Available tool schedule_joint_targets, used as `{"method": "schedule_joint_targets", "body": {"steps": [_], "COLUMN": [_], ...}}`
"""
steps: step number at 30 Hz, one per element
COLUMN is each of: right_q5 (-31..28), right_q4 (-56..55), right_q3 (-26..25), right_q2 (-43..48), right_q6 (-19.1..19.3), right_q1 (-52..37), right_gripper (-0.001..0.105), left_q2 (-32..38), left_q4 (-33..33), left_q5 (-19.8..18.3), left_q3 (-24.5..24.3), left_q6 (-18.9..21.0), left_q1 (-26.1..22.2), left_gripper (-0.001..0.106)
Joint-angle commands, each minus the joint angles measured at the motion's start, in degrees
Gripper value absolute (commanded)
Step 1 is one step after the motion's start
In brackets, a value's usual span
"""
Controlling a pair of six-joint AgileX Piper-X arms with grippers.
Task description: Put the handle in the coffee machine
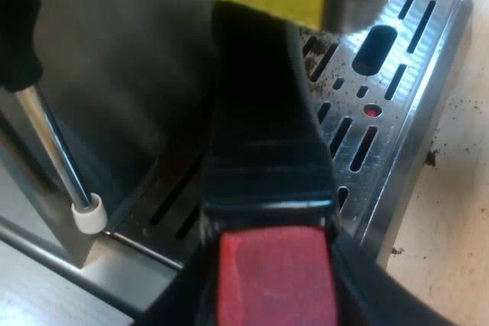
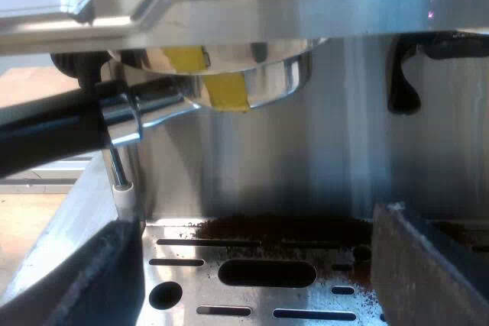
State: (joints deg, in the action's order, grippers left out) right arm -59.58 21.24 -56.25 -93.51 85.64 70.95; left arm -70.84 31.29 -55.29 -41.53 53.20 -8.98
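Left gripper [image 1: 275,299]: fingers [image 1: 172,307] seem clamped on red end [image 1: 275,276] of handle [image 1: 260,112], edges dark. Right gripper [image 2: 252,265]: spread, empty, over drip tray [image 2: 183,246]. Holder [image 2: 237,74] sits up in espresso machine [image 2: 306,5] front. Likely left to do: turn to lock, release.

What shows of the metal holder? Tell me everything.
The metal holder sits up at the machine's front, under the brew head, above the slotted drip tray. Its shiny steel bowl carries a yellow patch; a chrome collar joins the dark handle, which juts out and ends in red. The left fingers clasp that end.
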Motion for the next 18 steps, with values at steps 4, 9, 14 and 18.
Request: {"method": "schedule_joint_targets", "body": {"steps": [4, 9, 14, 18], "right_q5": [-0.58, 1.63, 5.20, 7.74], "right_q4": [0.37, 0.25, 0.39, 1.43], "right_q3": [-0.16, -0.16, -0.16, -0.16], "right_q2": [-0.03, -0.49, -2.20, -3.82], "right_q6": [0.79, 0.79, 0.79, 0.79], "right_q1": [-0.40, -2.18, -4.66, -5.47], "right_gripper": [0.064, 0.064, 0.064, 0.063], "left_q2": [0.79, 2.47, 3.08, 3.37], "left_q4": [1.91, 2.32, 4.84, 7.60], "left_q5": [-4.16, -7.71, -11.06, -11.86], "left_q3": [-2.52, -2.50, -2.92, -3.95], "left_q6": [0.18, 0.13, 0.30, -2.75], "left_q1": [-0.05, -0.05, -0.05, -0.05], "left_gripper": [0.000, 0.000, 0.000, 0.000]}}
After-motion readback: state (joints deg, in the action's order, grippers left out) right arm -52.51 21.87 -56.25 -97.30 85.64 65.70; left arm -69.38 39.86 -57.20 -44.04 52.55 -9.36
